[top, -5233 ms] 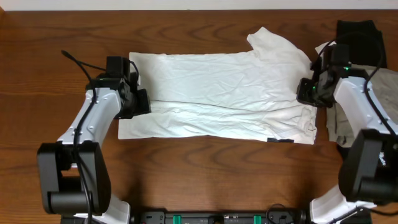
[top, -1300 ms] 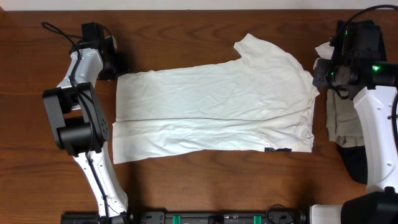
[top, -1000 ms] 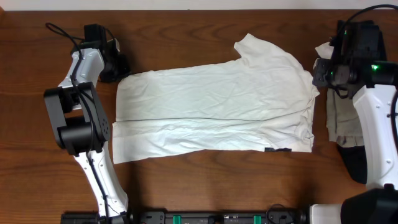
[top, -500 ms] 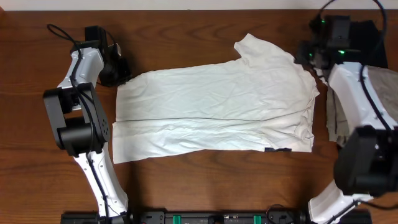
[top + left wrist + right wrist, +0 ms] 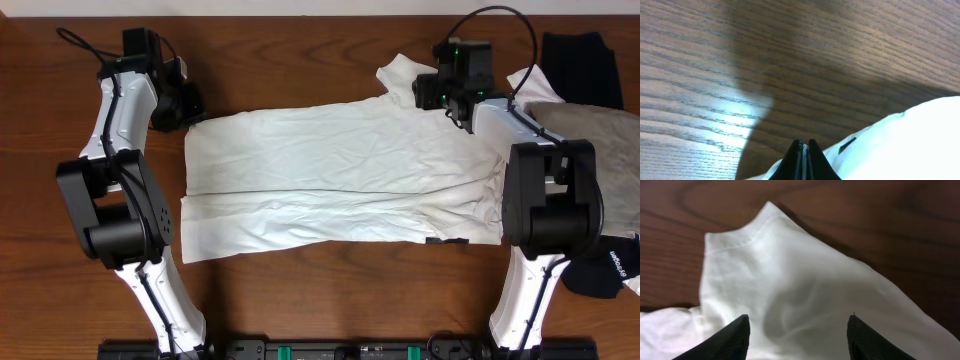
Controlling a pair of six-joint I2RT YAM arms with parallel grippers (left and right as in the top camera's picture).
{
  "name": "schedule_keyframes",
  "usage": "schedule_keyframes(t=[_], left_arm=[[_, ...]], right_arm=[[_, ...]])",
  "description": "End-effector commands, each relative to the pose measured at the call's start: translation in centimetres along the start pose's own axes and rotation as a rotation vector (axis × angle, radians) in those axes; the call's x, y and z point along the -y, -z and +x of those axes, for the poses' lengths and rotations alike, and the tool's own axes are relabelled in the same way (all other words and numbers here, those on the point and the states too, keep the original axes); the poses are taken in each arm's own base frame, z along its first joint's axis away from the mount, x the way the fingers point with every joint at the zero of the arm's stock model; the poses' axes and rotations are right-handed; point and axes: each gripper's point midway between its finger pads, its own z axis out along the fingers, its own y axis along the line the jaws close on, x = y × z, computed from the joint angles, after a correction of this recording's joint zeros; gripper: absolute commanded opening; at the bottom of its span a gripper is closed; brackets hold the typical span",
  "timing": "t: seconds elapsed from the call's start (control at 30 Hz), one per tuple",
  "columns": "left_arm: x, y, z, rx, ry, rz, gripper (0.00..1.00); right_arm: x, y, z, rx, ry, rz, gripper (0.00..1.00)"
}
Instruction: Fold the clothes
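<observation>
Across the middle of the tabletop (image 5: 330,300) lies the white shirt (image 5: 340,170), spread flat and wrinkled, with its hem toward the left edge and its shoulders toward the right. One sleeve (image 5: 400,70) points toward the far edge. The left hand (image 5: 192,110) sits at the shirt's far-left corner with its fingers pressed shut; I cannot tell if cloth is pinched between them. The right hand (image 5: 428,92) hovers over the sleeve, fingers spread apart, clamping nothing. Near the far-right corner a black garment (image 5: 578,60) lies beside a grey garment (image 5: 590,135).
</observation>
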Motion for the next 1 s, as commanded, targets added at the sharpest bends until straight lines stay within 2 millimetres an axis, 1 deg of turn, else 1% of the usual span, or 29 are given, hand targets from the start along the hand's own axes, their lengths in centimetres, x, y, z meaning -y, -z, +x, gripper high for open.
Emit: schedule_keyframes(t=[0.0, 0.1, 0.17, 0.27, 0.4, 0.5, 0.7, 0.8, 0.87, 0.97], left_arm=[[0.2, 0.1, 0.1, -0.001, -0.024, -0.001, 0.06], [0.1, 0.1, 0.2, -0.006, -0.023, -0.001, 0.06], [0.1, 0.1, 0.3, -0.009, -0.022, -0.002, 0.06], [0.1, 0.1, 0.3, -0.009, -0.022, -0.002, 0.06], [0.1, 0.1, 0.3, -0.009, -0.022, -0.002, 0.06], [0.1, 0.1, 0.3, -0.009, -0.022, -0.002, 0.06], [0.1, 0.1, 0.3, -0.009, -0.022, -0.002, 0.06], [0.1, 0.1, 0.3, -0.009, -0.022, -0.002, 0.06], [0.1, 0.1, 0.3, -0.009, -0.022, -0.002, 0.06], [0.1, 0.0, 0.4, -0.011, -0.022, -0.002, 0.06]], right_arm=[[0.8, 0.3, -1.2, 0.035, 0.007, 0.037, 0.63], [1.3, 0.5, -1.9, 0.054, 0.008, 0.046, 0.65], [1.5, 0.6, -2.6, 0.076, 0.007, 0.048, 0.68], [1.5, 0.6, -3.3, 0.108, 0.013, 0.048, 0.70], [1.6, 0.7, -4.0, 0.136, 0.017, 0.055, 0.72], [1.9, 0.2, -4.3, 0.158, 0.019, 0.061, 0.73], [2.6, -1.6, -3.1, 0.155, 0.016, 0.064, 0.80], [3.2, -2.9, -1.9, 0.141, 0.010, 0.068, 0.81], [3.3, -3.6, -1.1, 0.126, 0.007, 0.068, 0.84], [3.6, -4.5, 0.2, 0.100, 0.003, 0.069, 0.84]])
